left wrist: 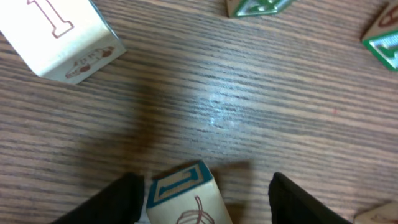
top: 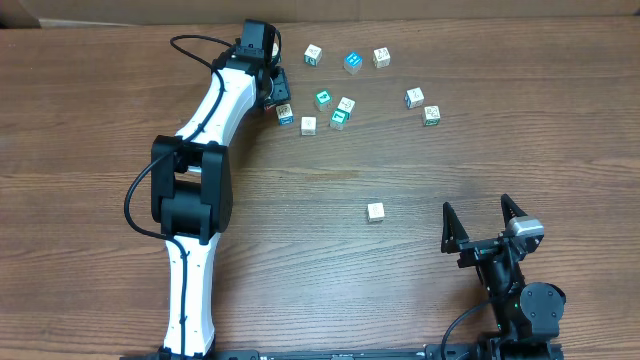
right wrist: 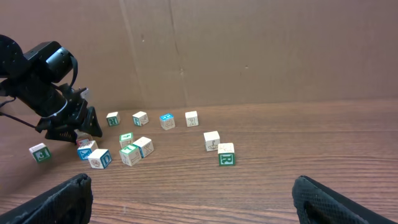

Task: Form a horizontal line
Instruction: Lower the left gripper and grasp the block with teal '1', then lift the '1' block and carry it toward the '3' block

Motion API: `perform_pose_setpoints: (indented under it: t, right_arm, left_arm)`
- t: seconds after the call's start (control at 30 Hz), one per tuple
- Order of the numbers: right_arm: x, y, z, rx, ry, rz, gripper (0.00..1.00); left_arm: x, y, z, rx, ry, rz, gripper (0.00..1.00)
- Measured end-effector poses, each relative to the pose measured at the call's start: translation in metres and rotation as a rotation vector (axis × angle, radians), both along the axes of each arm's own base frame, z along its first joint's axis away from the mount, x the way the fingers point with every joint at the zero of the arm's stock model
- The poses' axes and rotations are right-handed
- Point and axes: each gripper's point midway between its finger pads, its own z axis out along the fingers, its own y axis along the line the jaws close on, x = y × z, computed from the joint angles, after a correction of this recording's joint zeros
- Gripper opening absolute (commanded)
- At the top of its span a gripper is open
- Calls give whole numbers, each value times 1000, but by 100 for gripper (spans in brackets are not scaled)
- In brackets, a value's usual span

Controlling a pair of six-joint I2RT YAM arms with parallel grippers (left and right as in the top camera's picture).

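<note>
Overhead straight down on table (top: 320, 290), left wrist close up, right wrist low, facing overhead's cubes (right wrist: 211, 140)

We see the left arm (top: 226, 100) built of glossy white, tube-like links joined by bulky black joint housings, with a thin black cable (top: 133, 200) looping out beside the middle housing and another arching by the black wrist block, and its left hand (top: 281, 102) is black too. The right arm (top: 520, 290) is black throughout, with a round joint housing, a small grey cap (top: 523, 228) by the wrist and a black cable curving at its near end. The right hand (top: 476, 208) has two pointed fingers (right wrist: 65, 199) that look dark, matte and rough-surfaced up close.
</note>
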Motion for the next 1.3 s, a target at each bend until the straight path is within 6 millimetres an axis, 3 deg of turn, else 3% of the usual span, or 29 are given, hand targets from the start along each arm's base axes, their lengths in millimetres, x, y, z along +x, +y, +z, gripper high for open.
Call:
perform_pose_setpoints:
  t: [0.13, 0.33, 0.5, 0.63, 0.93, 1.1, 1.3]
  right_arm:
    - [0, 0, 0, 0, 0, 0, 100]
    - [0, 0, 0, 0, 0, 0, 100]
    - [0, 0, 0, 0, 0, 0, 100]
    - [0, 0, 0, 0, 0, 0, 100]
    - [0, 0, 0, 0, 1, 0, 100]
    - [0, 0, 0, 0, 0, 0, 100]
    - [0, 0, 0, 0, 0, 0, 100]
  left_arm:
    - [1, 2, 0, 3, -4, 16, 50]
    - [0, 4, 0, 12, 1, 29, 34]
    - [-3, 6, -2, 20, 15, 33, 30]
    - [-3, 6, -2, 21, 15, 34, 35]
    - [-18, 10, -1, 41, 74, 26, 31]
    - [-30, 13, 32, 45, 77, 21, 31]
    - [-62, 19, 107, 41, 67, 21, 25]
